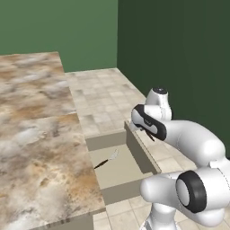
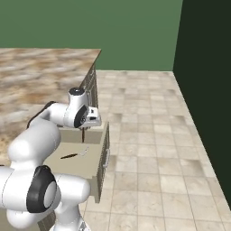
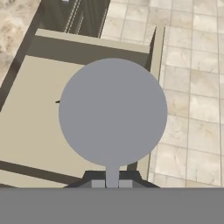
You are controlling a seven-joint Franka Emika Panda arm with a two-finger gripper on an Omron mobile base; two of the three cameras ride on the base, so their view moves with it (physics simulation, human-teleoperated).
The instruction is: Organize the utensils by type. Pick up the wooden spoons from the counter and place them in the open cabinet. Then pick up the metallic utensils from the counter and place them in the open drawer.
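Above the open drawer [image 3: 26,131], claw [image 3: 112,183] gripping round-headed metal utensil [image 3: 113,113], head pointing up, long axis upright

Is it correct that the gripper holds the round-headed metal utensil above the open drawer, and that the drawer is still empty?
Not quite. The gripper does hold the round grey-headed utensil above the open drawer, but the left base view shows a dark-handled metal utensil already lying inside.
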